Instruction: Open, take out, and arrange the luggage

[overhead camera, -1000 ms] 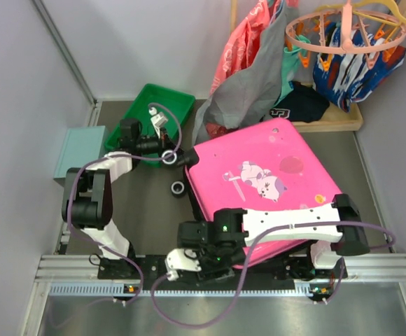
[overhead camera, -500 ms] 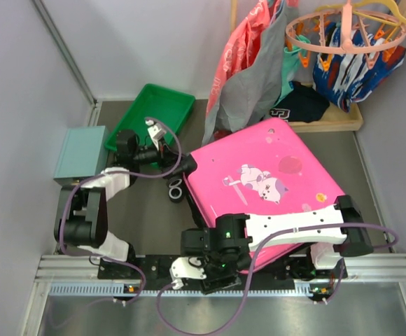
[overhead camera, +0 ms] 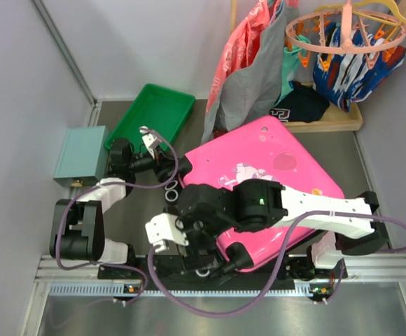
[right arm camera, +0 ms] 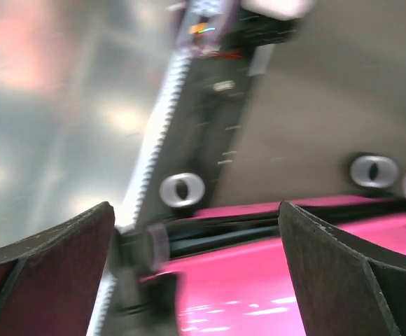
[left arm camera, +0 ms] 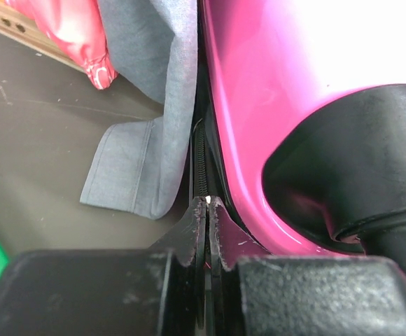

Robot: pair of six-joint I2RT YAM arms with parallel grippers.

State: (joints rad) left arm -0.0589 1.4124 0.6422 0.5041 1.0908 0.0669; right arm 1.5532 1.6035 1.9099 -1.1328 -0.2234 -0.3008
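From above, the pink suitcase [overhead camera: 280,171] lies closed and skewed on the bench [overhead camera: 143,210], its far left corner touching the left tool [overhead camera: 168,170], while the right tool [overhead camera: 201,253] hangs over its near left corner. At the left wrist, the left tool [left arm camera: 208,204] is pressed together on the zipper line between the pink shell [left arm camera: 259,84] and a grey cloth [left arm camera: 154,105]. At the right wrist, blurred, the right tool [right arm camera: 196,208] stands spread wide, with the suitcase's edge [right arm camera: 259,280] below and between its fingers.

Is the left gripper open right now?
No, the left gripper is pinched shut at the zipper seam of the luggage.
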